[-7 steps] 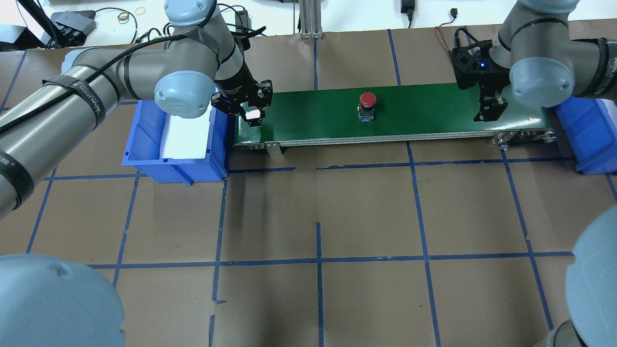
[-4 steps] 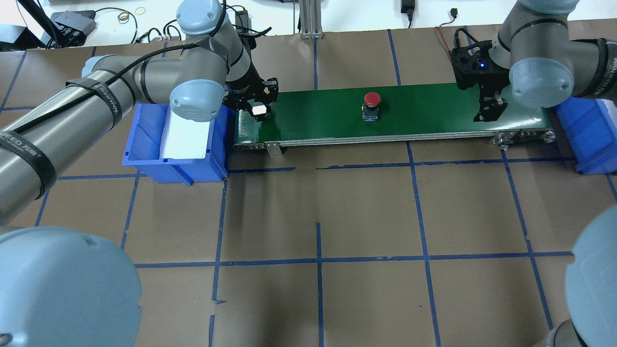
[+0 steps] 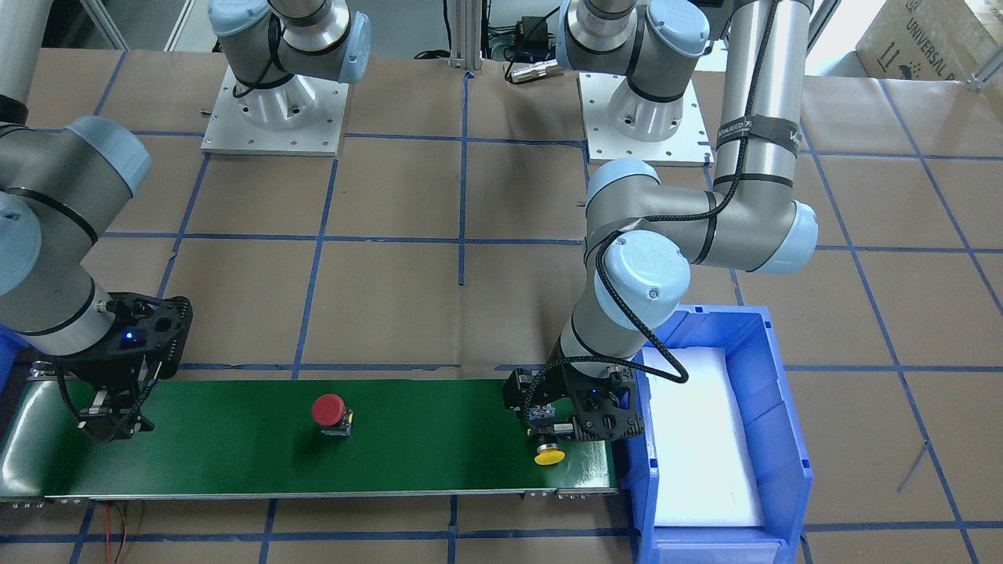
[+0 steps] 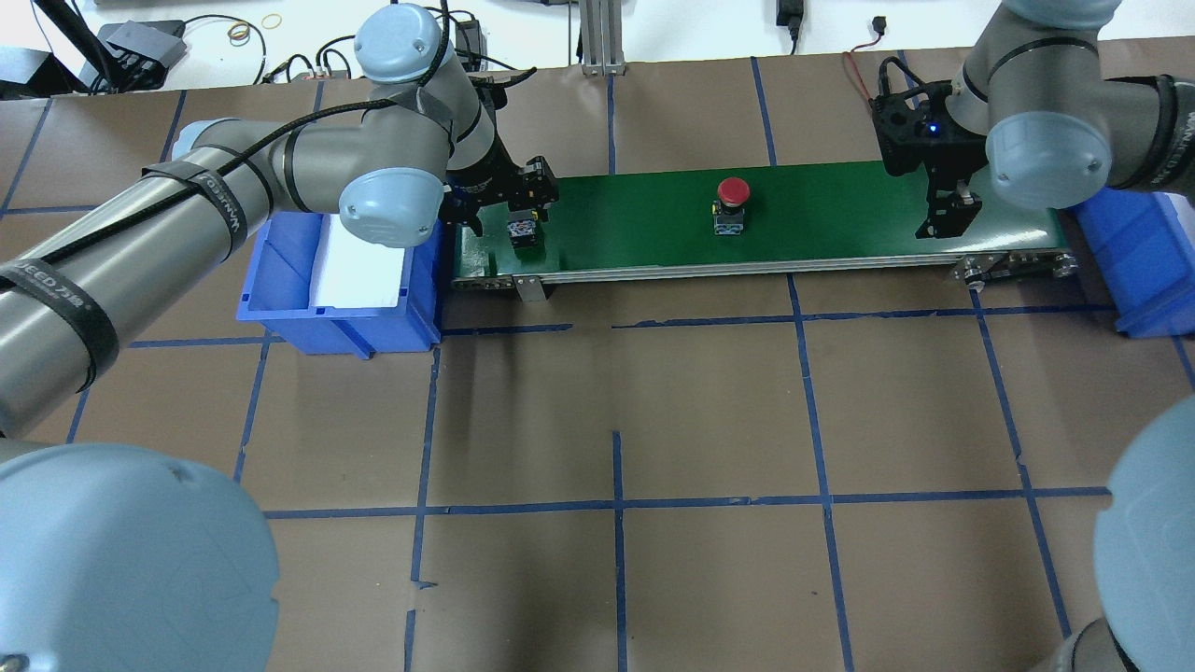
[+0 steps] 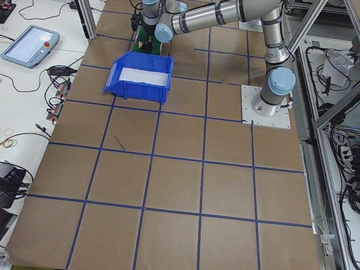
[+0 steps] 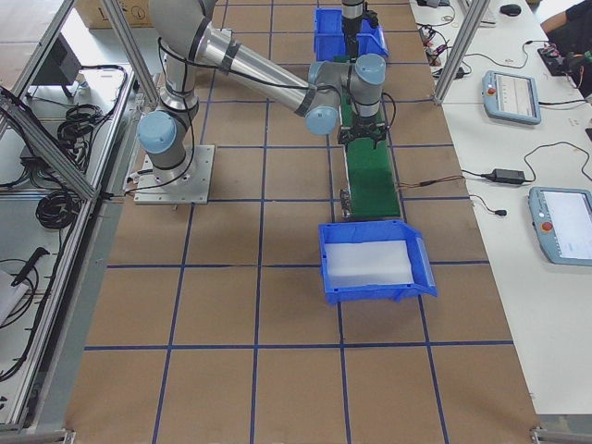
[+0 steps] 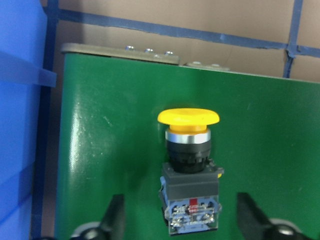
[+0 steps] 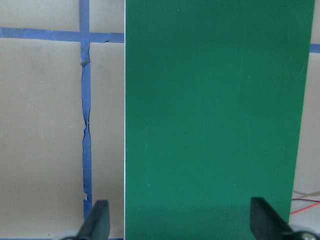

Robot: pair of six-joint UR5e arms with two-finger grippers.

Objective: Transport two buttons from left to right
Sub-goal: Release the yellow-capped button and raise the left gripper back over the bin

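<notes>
While I stand behind the robot and look across the brown paper-covered surface (image 4: 709,420) with its grid of blue tape, a long green conveyor belt (image 4: 840,215) runs from 9 o'clock to 3 o'clock along the far side. At the belt's 9 o'clock end the left tool (image 7: 182,215) hangs low with its fingers (image 7: 116,220) spread wide. Between them lies the yellow mushroom-capped push-button (image 7: 189,150) on its black-grey switch body. It is tipped on its side on the green surface of the belt, its cap pointing away from the robot, and there is a clear gap of belt between the body and each finger, so nothing is pinching it. Near the middle of the belt, a little toward 9 o'clock, the red mushroom-capped push-button (image 4: 731,203) stands upright on its own dark switch body, well apart from both tools. At the 3 o'clock end the right tool (image 8: 181,210) hovers over the belt, fingers spread too, with only bare green showing between them. Just beyond the belt's 9 o'clock end, touching or very nearly so, sits an open blue plastic bin (image 4: 280,280) lined with a white foam sheet (image 4: 359,271). A second blue plastic bin (image 4: 1144,271) sits just past the 3 o'clock end, partly behind the right arm's elbow.
</notes>
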